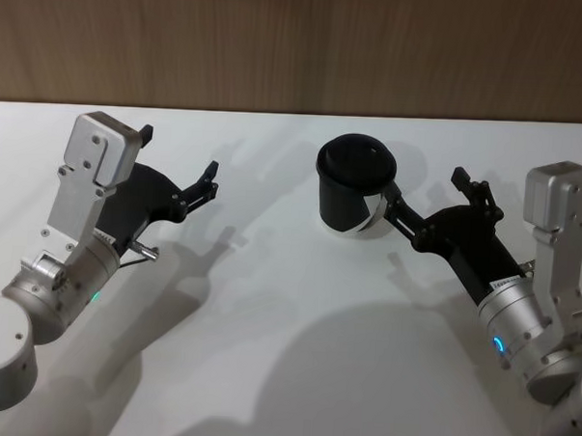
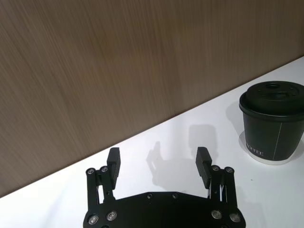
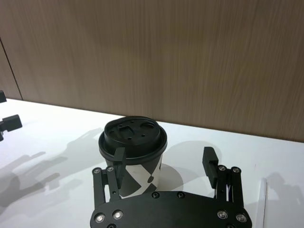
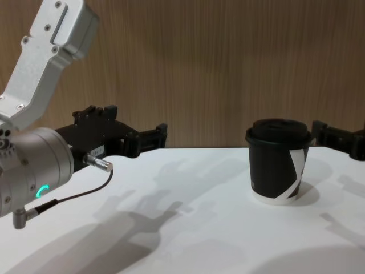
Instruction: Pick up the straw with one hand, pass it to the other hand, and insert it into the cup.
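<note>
Your right end effector [image 1: 432, 193] has its fingers apart, and one finger is very near the cup [image 1: 353, 187]. The straw [image 3: 261, 202] lies flat on the white surface [image 1: 268, 304], just beside this end effector. Draw away from the cup carefully so you do not tip it, then lower across the straw and close gently. Your left end effector [image 1: 178, 153] hovers with fingers also apart, well away from the cup.

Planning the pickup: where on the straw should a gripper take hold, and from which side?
The straw lies flat on the table, past the open right gripper on the side away from the cup. Just its end is in frame, so loosely: come straight down, jaws straddling its thin width, a little in from that end, leaving length for the handover.
</note>
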